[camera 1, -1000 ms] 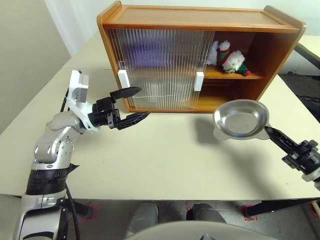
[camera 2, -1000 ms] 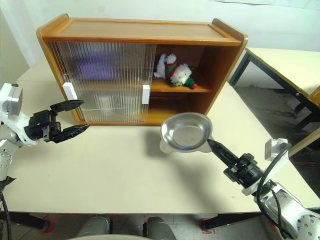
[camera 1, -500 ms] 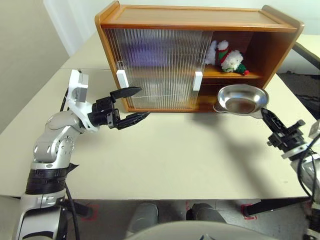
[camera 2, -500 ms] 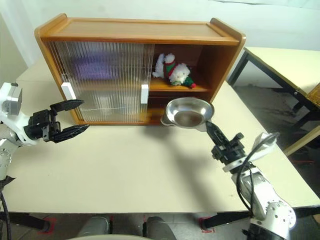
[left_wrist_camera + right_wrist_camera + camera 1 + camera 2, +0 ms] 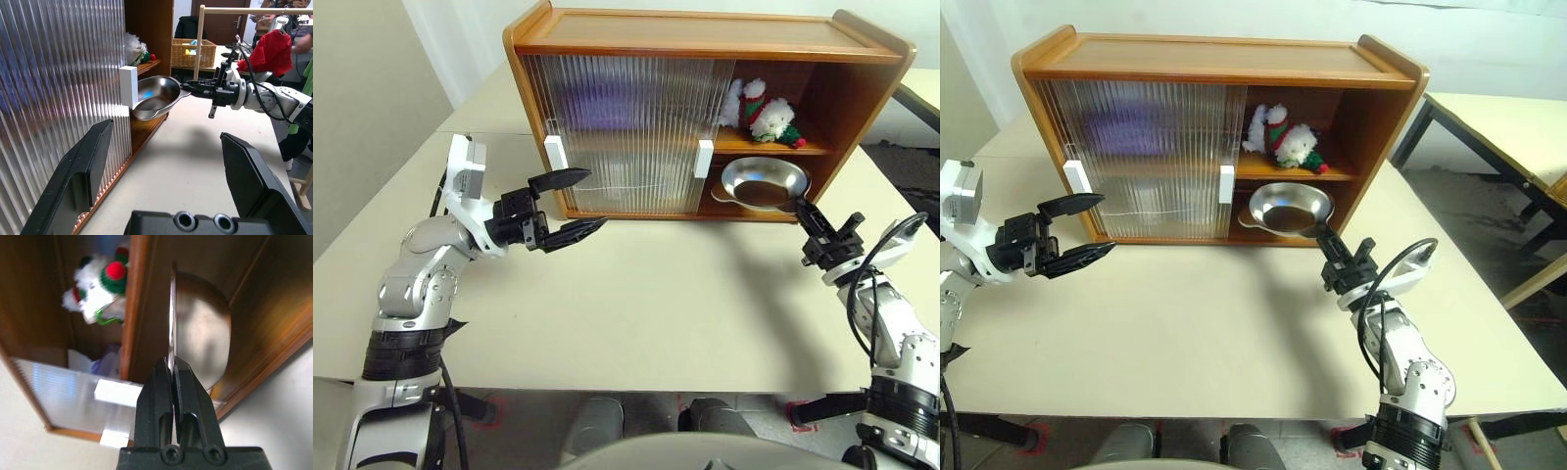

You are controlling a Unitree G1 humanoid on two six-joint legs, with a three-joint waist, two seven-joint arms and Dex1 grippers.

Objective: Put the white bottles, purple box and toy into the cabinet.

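The cabinet (image 5: 705,31) stands at the back of the table, with both ribbed doors slid to its left half. On the open upper shelf lies the toy (image 5: 762,110), also visible in the right wrist view (image 5: 100,291). My right gripper (image 5: 802,206) is shut on the rim of the silver dish (image 5: 764,182), which hangs empty at the mouth of the lower shelf. The purple box (image 5: 597,103) is a blur behind the ribbed door. The white bottles are hidden. In front of the left door my left gripper (image 5: 595,199) is open and holds nothing.
The cream table (image 5: 656,294) spreads in front of the cabinet. A second table (image 5: 1508,117) stands off to the right. The left wrist view has a wicker basket (image 5: 193,51), a wooden rack with a red cloth (image 5: 266,51) and a person behind.
My right gripper has carried the dish forward and left to the lower shelf opening, and the dish has turned from tilted to nearly level. The left arm has stayed still.
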